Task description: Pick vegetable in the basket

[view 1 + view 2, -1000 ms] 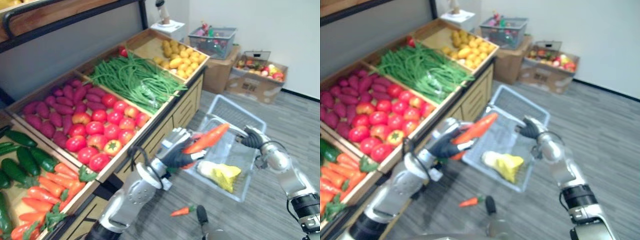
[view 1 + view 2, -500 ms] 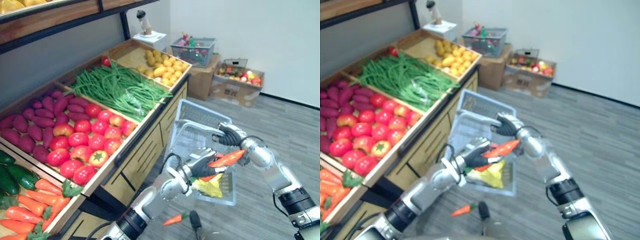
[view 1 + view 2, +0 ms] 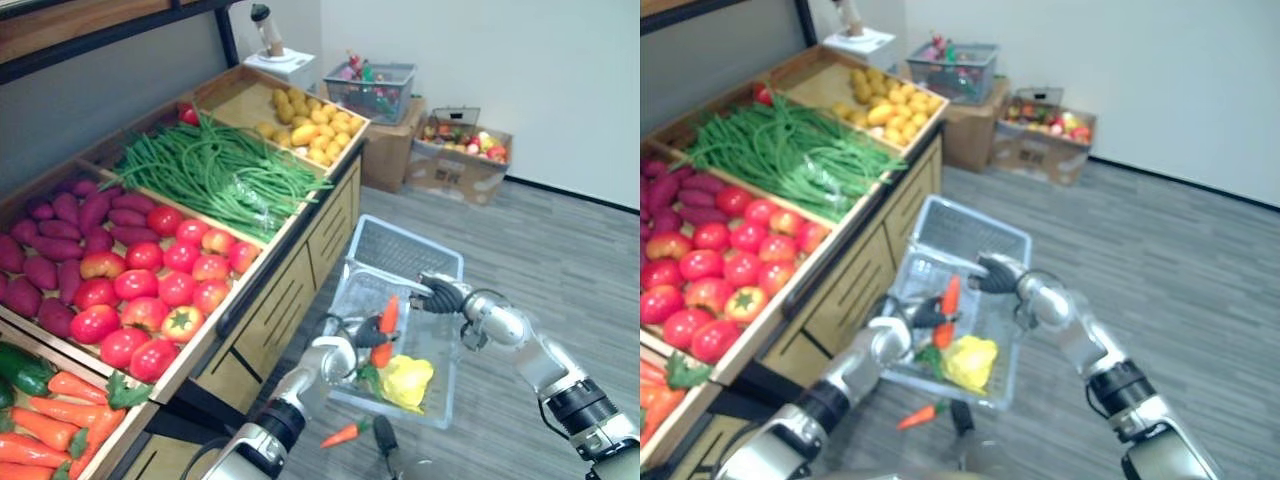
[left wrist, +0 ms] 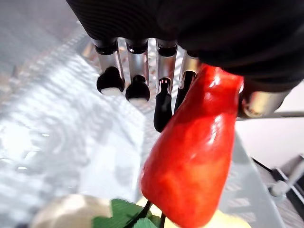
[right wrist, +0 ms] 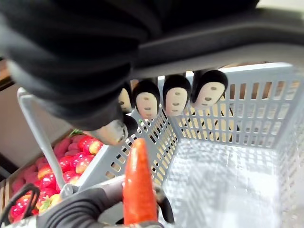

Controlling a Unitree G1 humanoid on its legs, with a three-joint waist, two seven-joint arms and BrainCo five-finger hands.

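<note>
Your left hand [image 3: 366,336] pinches 1 carrot [image 3: 387,328] between thumb and fingers, holding it upright inside the grey basket [image 3: 405,250], just above a yellow vegetable [image 3: 406,382]. Your right hand [image 3: 441,297] is curled round the basket handle [image 5: 237,40]. A stray carrot [image 3: 343,434] lies on the floor beside the basket.
</note>
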